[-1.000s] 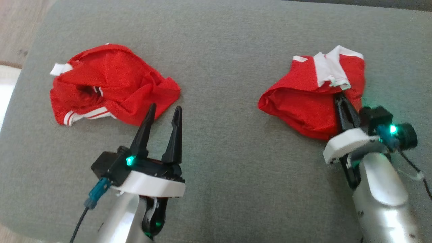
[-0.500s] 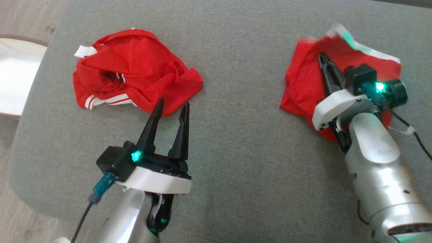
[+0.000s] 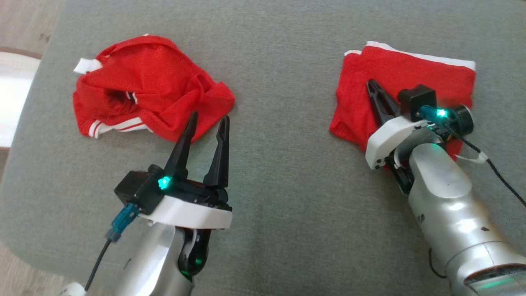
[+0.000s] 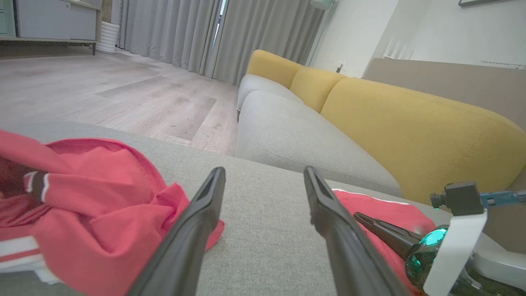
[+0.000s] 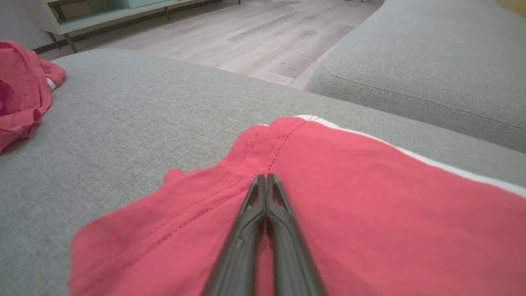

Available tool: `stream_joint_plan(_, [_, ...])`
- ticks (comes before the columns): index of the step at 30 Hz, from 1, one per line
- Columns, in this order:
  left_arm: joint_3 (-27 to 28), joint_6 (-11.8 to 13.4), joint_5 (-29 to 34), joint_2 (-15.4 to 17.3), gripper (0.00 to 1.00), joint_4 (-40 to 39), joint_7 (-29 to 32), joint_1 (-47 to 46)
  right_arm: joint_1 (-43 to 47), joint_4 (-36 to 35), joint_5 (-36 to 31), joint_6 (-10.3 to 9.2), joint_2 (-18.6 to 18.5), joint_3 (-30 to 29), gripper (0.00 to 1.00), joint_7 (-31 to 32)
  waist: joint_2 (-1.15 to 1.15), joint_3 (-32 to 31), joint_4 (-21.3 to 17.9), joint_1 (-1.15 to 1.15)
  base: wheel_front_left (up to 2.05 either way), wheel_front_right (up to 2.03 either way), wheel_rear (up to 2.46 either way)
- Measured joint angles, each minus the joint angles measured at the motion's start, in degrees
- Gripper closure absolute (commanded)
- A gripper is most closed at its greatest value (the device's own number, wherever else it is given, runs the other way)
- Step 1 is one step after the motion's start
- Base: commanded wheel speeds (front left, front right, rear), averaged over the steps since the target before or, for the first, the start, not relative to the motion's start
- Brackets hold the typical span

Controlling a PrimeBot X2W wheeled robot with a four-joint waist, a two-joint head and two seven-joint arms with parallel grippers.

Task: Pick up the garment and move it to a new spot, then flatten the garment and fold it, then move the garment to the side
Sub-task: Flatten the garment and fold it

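A red garment (image 3: 407, 78) with a white edge lies flat in a folded rectangle at the right of the grey cushion (image 3: 279, 164). My right gripper (image 3: 372, 84) is shut and lies low over this garment's left half. In the right wrist view its closed tips (image 5: 266, 177) rest by a stitched seam of the red cloth (image 5: 370, 197), with nothing visibly pinched. A second red garment (image 3: 144, 86) with white stripes sits crumpled at the left. My left gripper (image 3: 207, 117) stands open just short of its near edge, empty, as the left wrist view (image 4: 263, 172) also shows.
Wooden floor (image 3: 24, 24) and a white object (image 3: 12, 102) lie past the cushion's left edge. Beyond the cushion stand another grey seat (image 4: 296, 139) and a yellow backrest (image 4: 411, 123). Bare cushion separates the two garments.
The right garment, bunched with its white band on top a second ago, now lies flat with the white edge at the far side. My right gripper has moved forward over it. The camera shifted.
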Motion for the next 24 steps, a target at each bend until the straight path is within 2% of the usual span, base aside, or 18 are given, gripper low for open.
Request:
stream_joint_plan(3, [0.3, 0.0, 0.5, 0.0, 0.0, 0.2, 0.0, -0.1, 0.2, -0.4, 2.2, 0.0, 0.0, 1.9, 1.0, 0.0, 0.0, -0.4, -1.2, 0.0, 0.0, 0.0, 0.0])
stream_joint_plan(7, [1.8, 0.0, 1.6, 0.0, 0.0, 0.2, 0.0, -0.1, 1.9, -6.2, 4.4, 0.0, 0.0, 1.8, 1.0, 0.0, 0.0, -1.3, -3.3, 0.0, 0.0, 0.0, 0.0])
stream_joint_plan(12, [2.8, 0.0, 2.7, 0.0, 0.0, -0.6, 0.0, -0.1, 5.8, -17.9, 4.6, 0.0, 0.1, -3.2, 1.0, 0.0, 0.0, -2.9, -6.6, 0.0, 0.0, 0.0, 0.0])
stream_joint_plan(17, [4.2, -0.1, 3.4, 0.0, 0.0, -1.5, 0.0, 0.5, 14.6, -28.7, 3.1, 0.0, 0.1, -8.1, 1.0, 0.0, 0.0, -4.8, -9.9, 0.0, 0.0, 0.0, 0.0])
stream_joint_plan(24, [5.8, -0.1, 4.1, 0.0, 0.0, -1.9, 0.0, 2.3, 26.1, -38.5, 4.0, 0.0, 0.5, -11.7, 1.0, 0.0, 0.0, -7.4, -13.8, -0.01, 0.0, 0.0, 0.0])
